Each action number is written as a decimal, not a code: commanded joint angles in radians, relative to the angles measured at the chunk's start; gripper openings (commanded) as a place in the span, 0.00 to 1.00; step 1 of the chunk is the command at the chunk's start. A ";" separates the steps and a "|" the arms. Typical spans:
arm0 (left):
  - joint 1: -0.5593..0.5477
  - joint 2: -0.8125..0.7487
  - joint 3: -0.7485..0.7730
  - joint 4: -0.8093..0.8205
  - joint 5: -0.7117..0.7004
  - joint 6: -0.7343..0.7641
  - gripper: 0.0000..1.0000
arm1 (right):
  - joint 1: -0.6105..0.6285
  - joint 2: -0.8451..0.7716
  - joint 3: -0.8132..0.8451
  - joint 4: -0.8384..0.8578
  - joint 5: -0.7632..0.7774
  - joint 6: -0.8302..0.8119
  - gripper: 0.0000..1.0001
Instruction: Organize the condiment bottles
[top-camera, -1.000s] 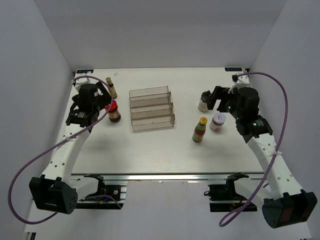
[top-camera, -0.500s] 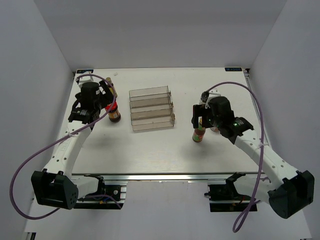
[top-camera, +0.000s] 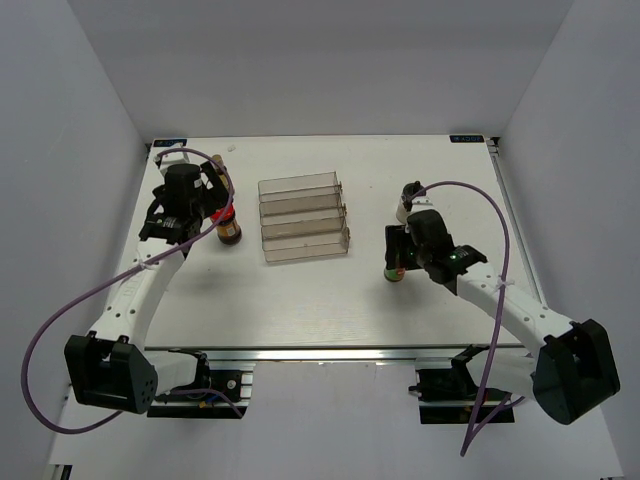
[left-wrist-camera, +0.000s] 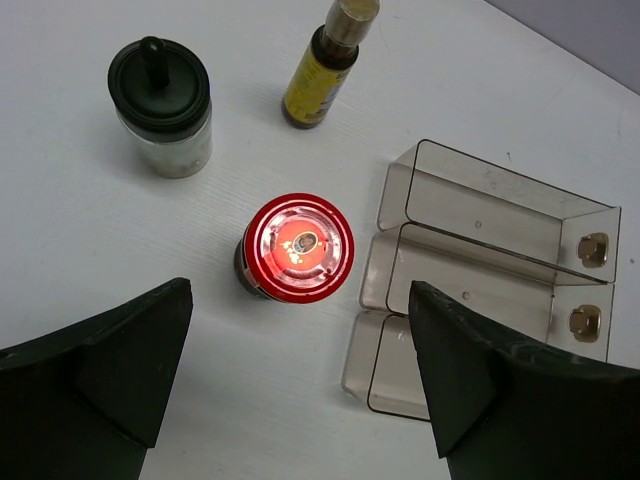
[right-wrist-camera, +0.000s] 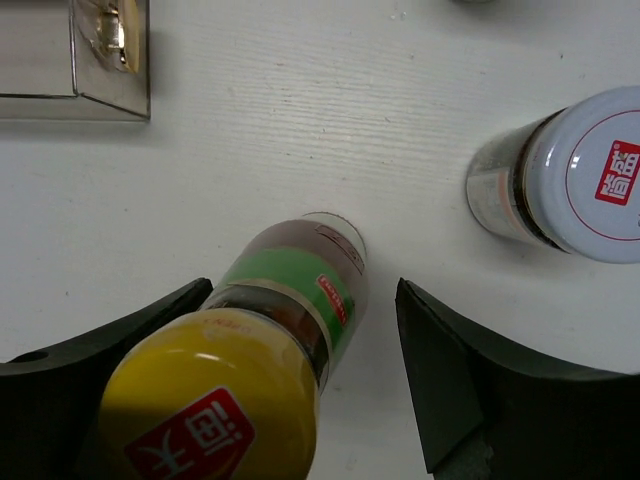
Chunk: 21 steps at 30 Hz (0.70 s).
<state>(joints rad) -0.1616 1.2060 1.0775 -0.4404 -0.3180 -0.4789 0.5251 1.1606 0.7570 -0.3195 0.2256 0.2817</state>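
- The left jaws are spread wide, one on either side of the red-lidded jar (left-wrist-camera: 298, 248), and neither touches it. The jar stands upright on the counter (top-camera: 300, 300) near its left edge, with a glossy red lid over dark glass.
- The right jaws are also wide and straddle the red-sauce bottle (right-wrist-camera: 300, 285), which has a yellow cap with a red mark and a green band below the neck. It stands right of the counter's middle. A gap shows at one jaw; at the other I cannot tell whether it touches.
- Toward the far-left corner stand the slim brown bottle (left-wrist-camera: 322, 75), with a yellow label, and a black-lidded clear jar (left-wrist-camera: 160, 100).
- Near the sauce bottle, toward the right edge, is the white-lidded jar (right-wrist-camera: 585, 170), with a red mark on its lid.
- The clear stepped rack (top-camera: 303, 218) sits at the counter's middle. Every bottle in view stands outside it, on the counter.
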 joint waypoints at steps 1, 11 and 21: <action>-0.004 0.000 0.009 0.009 0.004 0.006 0.98 | 0.004 0.007 -0.018 0.109 0.021 0.014 0.78; -0.004 0.004 0.004 0.020 0.007 0.010 0.98 | 0.033 -0.009 -0.059 0.181 0.078 0.005 0.76; -0.004 0.007 0.001 0.017 0.000 0.010 0.98 | 0.069 -0.084 -0.134 0.384 0.129 -0.035 0.76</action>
<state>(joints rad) -0.1616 1.2190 1.0775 -0.4397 -0.3176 -0.4786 0.5861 1.1145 0.6430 -0.0715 0.3058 0.2646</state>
